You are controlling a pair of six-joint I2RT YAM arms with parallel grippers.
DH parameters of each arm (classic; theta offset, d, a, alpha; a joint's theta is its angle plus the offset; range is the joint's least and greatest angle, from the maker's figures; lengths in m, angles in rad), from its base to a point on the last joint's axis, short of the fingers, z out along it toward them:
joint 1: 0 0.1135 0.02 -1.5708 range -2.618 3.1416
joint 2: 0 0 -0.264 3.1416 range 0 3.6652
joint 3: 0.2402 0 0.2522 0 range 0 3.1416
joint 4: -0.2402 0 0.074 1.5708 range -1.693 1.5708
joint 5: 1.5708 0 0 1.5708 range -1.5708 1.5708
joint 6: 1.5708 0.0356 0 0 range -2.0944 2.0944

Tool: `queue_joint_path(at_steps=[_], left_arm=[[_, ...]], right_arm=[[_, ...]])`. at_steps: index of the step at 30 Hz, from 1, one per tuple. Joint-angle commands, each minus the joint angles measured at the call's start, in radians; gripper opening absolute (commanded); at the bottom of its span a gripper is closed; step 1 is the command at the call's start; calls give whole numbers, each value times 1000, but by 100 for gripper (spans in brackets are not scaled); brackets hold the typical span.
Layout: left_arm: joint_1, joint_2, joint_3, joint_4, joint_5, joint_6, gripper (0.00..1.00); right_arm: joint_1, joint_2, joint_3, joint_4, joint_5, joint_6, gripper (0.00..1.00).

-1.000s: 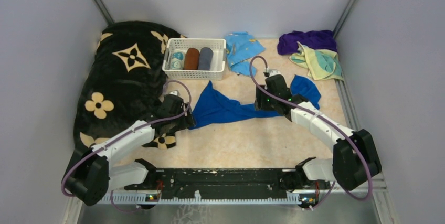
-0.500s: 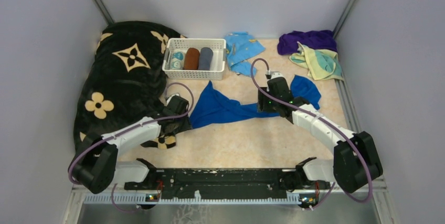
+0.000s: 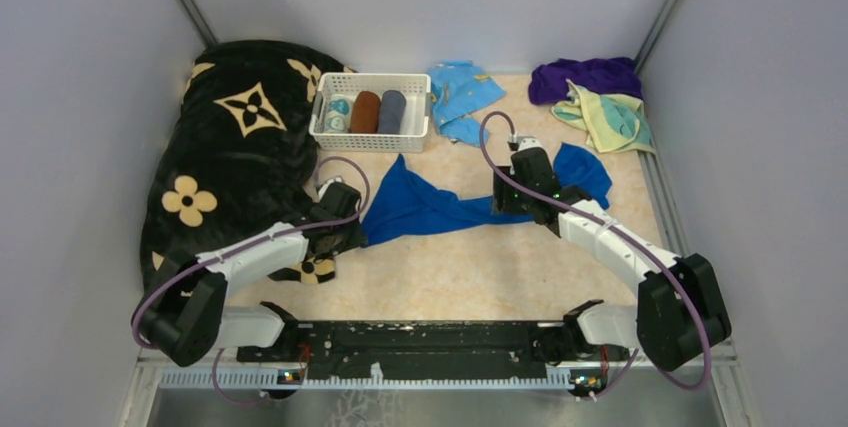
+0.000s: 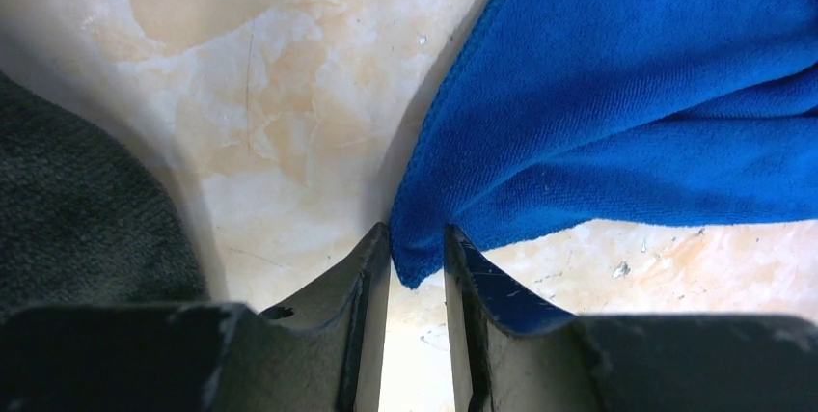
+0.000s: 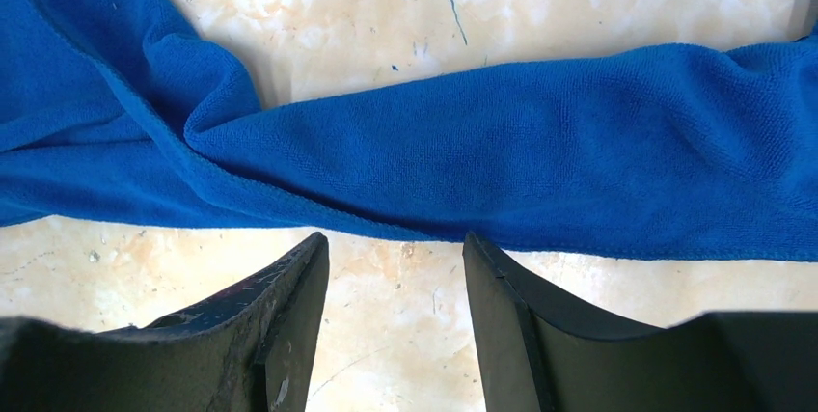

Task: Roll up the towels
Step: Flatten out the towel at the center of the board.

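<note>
A towel (image 3: pixel 428 209) lies mid-tabletop (image 3: pixel 450 272), a basket (image 3: pixel 370 139) behind it, a blanket (image 3: pixel 235 162) to its left, two more towels (image 3: pixel 592 82) far right.

Soft, even light falls from overhead across the top view, with no glare on the marbled tabletop (image 3: pixel 450 277). The royal blue towel (image 3: pixel 430 209) shows saturated and crisp. Left of it the black blanket (image 3: pixel 230 157) loses detail in its dark folds, and the arms cast only faint, diffuse shadows.

In the left wrist view the towel's pile (image 4: pixel 627 94) is sharp. The blanket left of it is soft and dim, with a grey shadow on the tabletop between them. The left gripper's fingers (image 4: pixel 367 335) below the towel are dark and slightly blurred.

The right wrist view is bright and sharp on the towel. The right gripper's fingers (image 5: pixel 289 325) below it are nearly black.
</note>
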Motion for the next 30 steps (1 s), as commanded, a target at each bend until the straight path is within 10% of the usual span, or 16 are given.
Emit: queue_joint_path(at_steps=[1,16,30], left_arm=[[-12,-35,-21,-35,26,-28,33],[-17,-115,20,-89,-43,32,0],[-16,-325,101,-243,-145,160,0]], right_arm=[[-9,-46,7,24,26,-9,54],[-149,-37,-2,4,80,90,58],[-546,-2,-97,24,170,282,52]])
